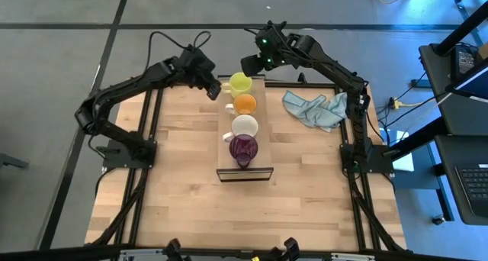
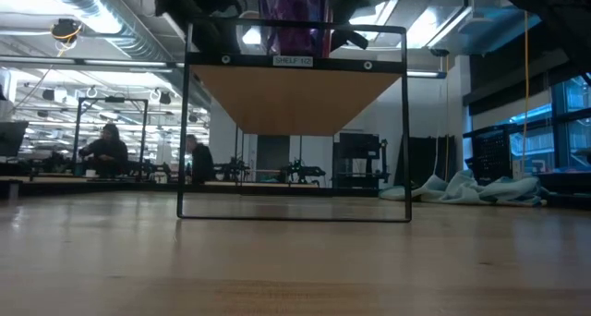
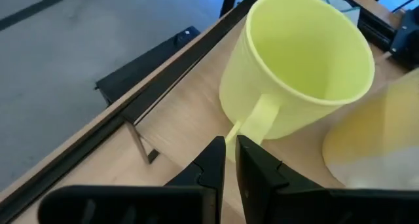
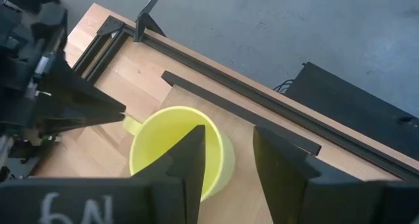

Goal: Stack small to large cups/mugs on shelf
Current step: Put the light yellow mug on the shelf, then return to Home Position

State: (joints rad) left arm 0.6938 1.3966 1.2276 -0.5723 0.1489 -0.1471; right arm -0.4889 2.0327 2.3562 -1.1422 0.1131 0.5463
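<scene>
Four mugs stand upright in a row on the shelf (image 1: 259, 131): yellow (image 1: 239, 82) at the far end, then orange (image 1: 245, 103), white (image 1: 245, 126) and purple (image 1: 243, 148) at the near end. My left gripper (image 1: 219, 91) is at the yellow mug's (image 3: 294, 60) left side, shut on its handle. My right gripper (image 1: 254, 65) hovers open over the far side of the yellow mug (image 4: 163, 145). One of its fingers is over the mug's opening and the other is outside the wall. I see no touch. My left gripper (image 3: 229, 145) pinches the lower end of the yellow mug's handle (image 3: 237, 129) between its two fingertips. The fingers slant down from the table's far left. The mug stands upright with its base on the shelf's far end.
A blue-grey cloth (image 1: 316, 108) lies crumpled on the table to the right of the shelf. The shelf's dark frame (image 2: 295, 122) stands at its near end. Bare tabletop (image 1: 183, 154) lies left of the shelf and in front of it.
</scene>
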